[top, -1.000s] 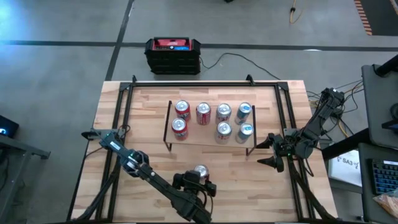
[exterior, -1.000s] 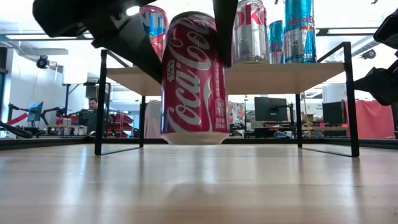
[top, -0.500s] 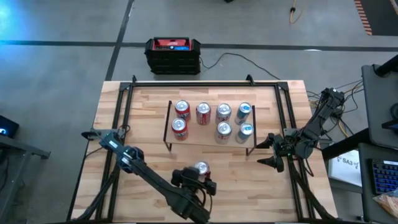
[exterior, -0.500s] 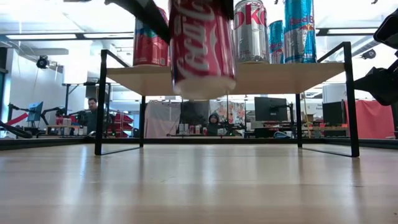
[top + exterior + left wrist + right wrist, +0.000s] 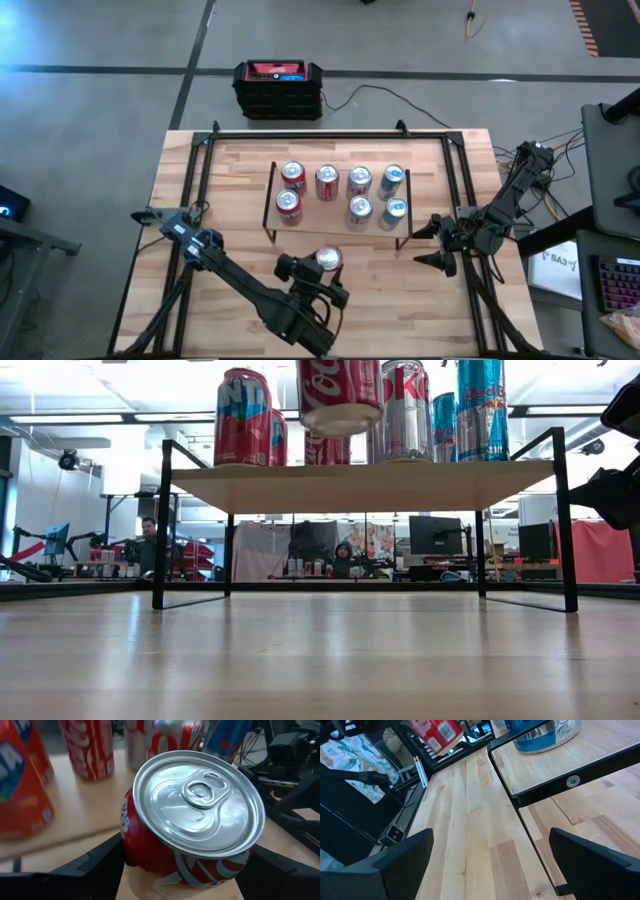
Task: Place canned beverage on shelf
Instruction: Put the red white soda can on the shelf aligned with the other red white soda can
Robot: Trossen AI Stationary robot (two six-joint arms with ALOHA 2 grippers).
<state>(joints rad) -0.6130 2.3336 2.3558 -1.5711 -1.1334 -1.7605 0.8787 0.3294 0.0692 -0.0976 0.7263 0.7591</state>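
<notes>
Upright, red can (image 5: 327, 260) held aloft.

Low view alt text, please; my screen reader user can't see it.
A red Coca-Cola can hangs in the air in front of the wooden shelf, which already holds a red Fanta can, a silver Diet Coke can and blue Red Bull cans.

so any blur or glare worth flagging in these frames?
Left wrist view: held red can sharp, shelf cans behind it soft. Low view: bright ceiling lights backlight the shelf, tabletop foreground blurred. High view: evenly lit, crisp.
</notes>
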